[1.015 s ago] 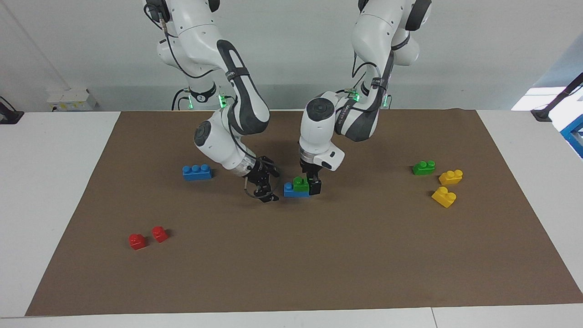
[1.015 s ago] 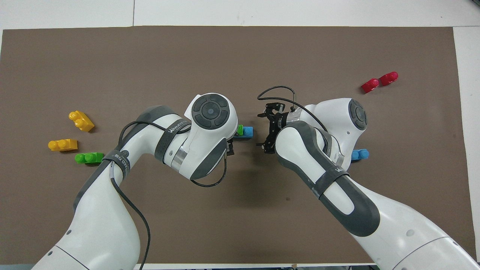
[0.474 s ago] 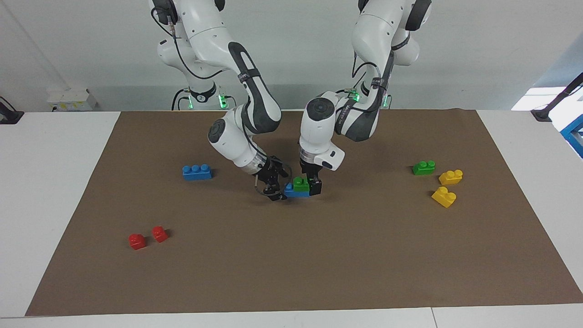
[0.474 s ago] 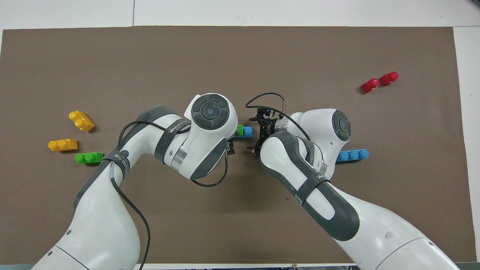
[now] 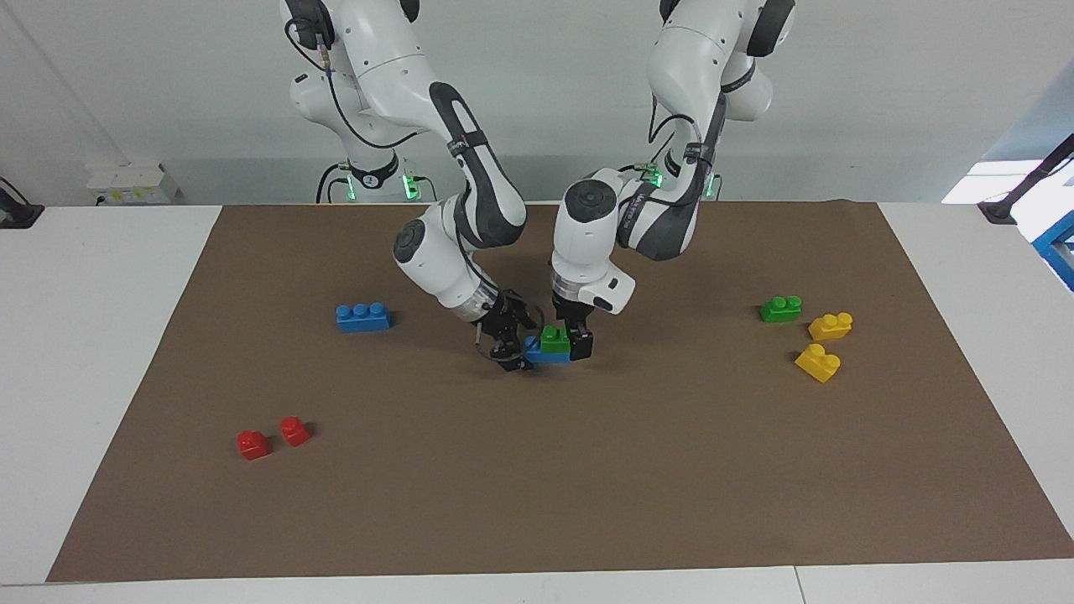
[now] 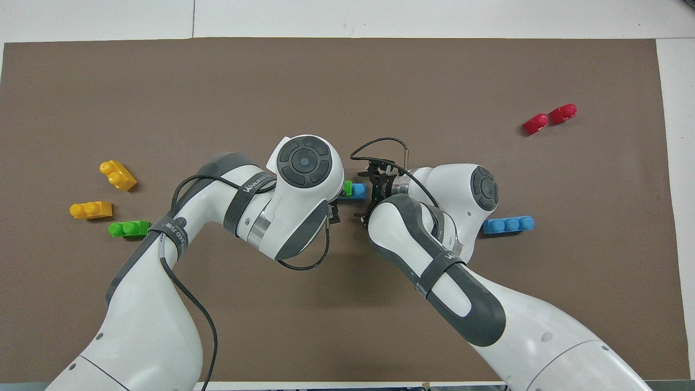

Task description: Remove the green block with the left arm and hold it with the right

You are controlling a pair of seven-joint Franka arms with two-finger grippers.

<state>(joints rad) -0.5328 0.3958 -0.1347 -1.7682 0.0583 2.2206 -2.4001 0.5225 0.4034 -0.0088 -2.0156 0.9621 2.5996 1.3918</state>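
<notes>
A green block (image 5: 554, 338) (image 6: 347, 187) sits stacked on a blue brick (image 5: 545, 356) (image 6: 358, 191) in the middle of the brown mat. My left gripper (image 5: 572, 341) points straight down at the stack. It is open, with one black finger (image 5: 581, 343) showing beside the green block and the other hidden. My right gripper (image 5: 510, 346) (image 6: 370, 193) reaches in low from the right arm's end, open, its fingers on either side of the blue brick's free end. In the overhead view the left wrist covers most of the stack.
A second green block (image 5: 780, 309) and two yellow bricks (image 5: 831, 325) (image 5: 818, 362) lie toward the left arm's end. A loose blue brick (image 5: 362, 317) and two red blocks (image 5: 252, 444) lie toward the right arm's end.
My right gripper has moved in toward the stack until its fingers flank the blue brick's end. The left gripper and the stack have not moved.
</notes>
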